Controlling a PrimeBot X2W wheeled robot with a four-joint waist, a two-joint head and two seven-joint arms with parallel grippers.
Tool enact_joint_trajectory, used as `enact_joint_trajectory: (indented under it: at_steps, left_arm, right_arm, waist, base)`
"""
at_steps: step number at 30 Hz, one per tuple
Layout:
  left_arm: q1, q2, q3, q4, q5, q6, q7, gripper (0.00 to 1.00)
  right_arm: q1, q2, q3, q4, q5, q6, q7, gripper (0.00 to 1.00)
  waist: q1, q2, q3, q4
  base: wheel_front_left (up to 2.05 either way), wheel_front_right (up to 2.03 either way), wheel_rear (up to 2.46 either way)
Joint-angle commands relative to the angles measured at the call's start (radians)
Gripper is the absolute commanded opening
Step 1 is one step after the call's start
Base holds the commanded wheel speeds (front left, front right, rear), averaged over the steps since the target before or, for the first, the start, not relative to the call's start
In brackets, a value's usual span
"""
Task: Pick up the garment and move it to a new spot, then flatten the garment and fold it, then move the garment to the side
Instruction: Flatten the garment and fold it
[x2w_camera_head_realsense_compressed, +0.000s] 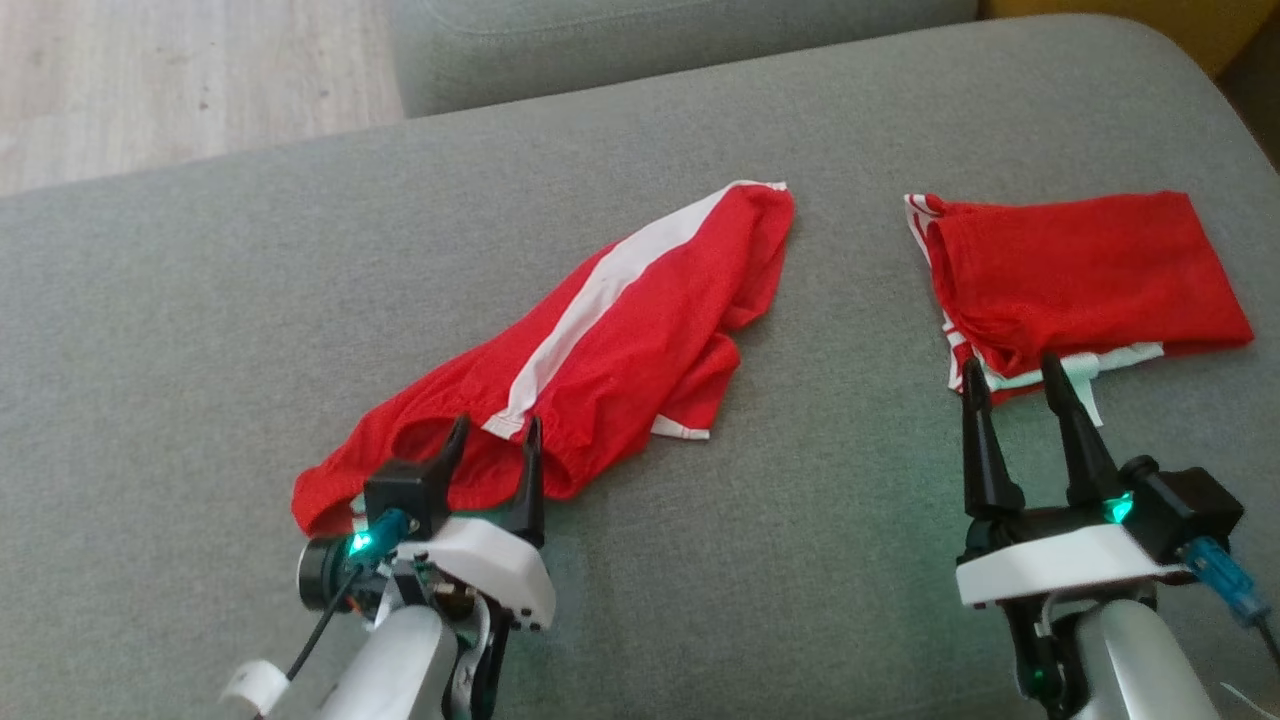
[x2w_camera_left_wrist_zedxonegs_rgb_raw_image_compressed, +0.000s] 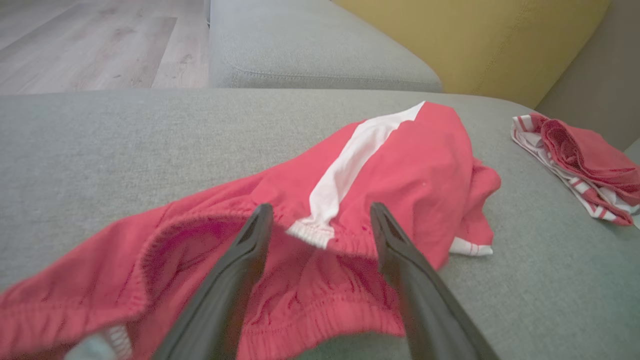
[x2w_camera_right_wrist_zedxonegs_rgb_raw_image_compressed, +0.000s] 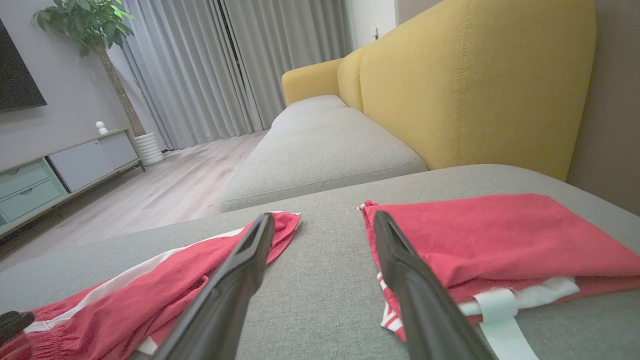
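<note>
- Crumpled red shorts (x2w_camera_head_realsense_compressed: 620, 330) with a white side stripe, lying loose on the grey sofa cushion (x2w_camera_head_realsense_compressed: 200, 330), waistband toward the robot, legs bunched at the far end.
- Not yet lifted, flattened or folded, by the look of it. Judged to be at the very start, with pick-up, move, flatten, fold and set-aside all left.
- Left gripper (x2w_camera_head_realsense_compressed: 495, 425) right at the waistband, jaws fully spread either side of the stripe's end, gripping nothing.
- Right gripper (x2w_camera_head_realsense_compressed: 1010, 365) well apart from the shorts, jaws equally wide and empty, tips at the near edge of a folded red garment (x2w_camera_head_realsense_compressed: 1080, 270).
- That folded red garment neat at the cushion's right: probably 1 piece already finished.
- Beyond: yellow backrest (x2w_camera_right_wrist_zedxonegs_rgb_raw_image_compressed: 475, 75), wooden floor (x2w_camera_head_realsense_compressed: 150, 80).
</note>
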Motion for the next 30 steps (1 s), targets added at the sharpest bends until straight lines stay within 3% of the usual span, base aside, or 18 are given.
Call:
enact_joint_trajectory:
  at_steps: [1,11,21,22,23,30]
  left_arm:
    - [-0.007,0.017,0.024,-0.033,-0.004,0.005,0.014,1.0]
    - [-0.003,0.02,0.023,-0.049,-0.037,0.004,0.065,1.0]
    - [-0.04,0.017,0.028,-0.055,-0.107,-0.047,0.105,1.0]
    - [-0.045,0.017,0.026,-0.057,-0.11,-0.054,0.106,0.55]
    - [-0.05,0.017,0.026,-0.06,-0.115,-0.06,0.105,0.02]
    - [-0.157,0.062,0.052,-0.105,-0.126,-0.103,0.108,0.0]
  right_arm:
    - [-0.021,-0.002,0.032,-0.024,0.006,0.007,-0.011,1.0]
    - [-0.032,-0.002,0.049,-0.02,0.007,0.007,-0.011,1.0]
    - [-0.048,-0.002,0.054,-0.016,0.005,0.007,-0.011,1.0]
    - [-0.049,-0.002,0.054,-0.017,0.006,0.007,-0.011,1.0]
    - [-0.051,-0.002,0.055,-0.017,0.006,0.007,-0.011,1.0]
    - [-0.071,-0.002,0.066,-0.027,0.01,0.007,-0.011,1.0]
  waist:
    - [0.0,0.0,-0.011,0.011]
    - [0.0,0.0,0.003,-0.001]
    - [0.0,0.0,0.034,-0.054]
    - [0.0,0.0,0.036,-0.057]
    - [0.0,0.0,0.037,-0.059]
    - [0.0,0.0,0.067,-0.072]
  base:
    - [0.0,0.0,0.0]
    - [0.0,0.0,0.0]
    - [0.0,0.0,0.0]
    - [0.0,0.0,0.0]
    - [0.0,0.0,0.0]
    - [0.0,0.0,0.0]
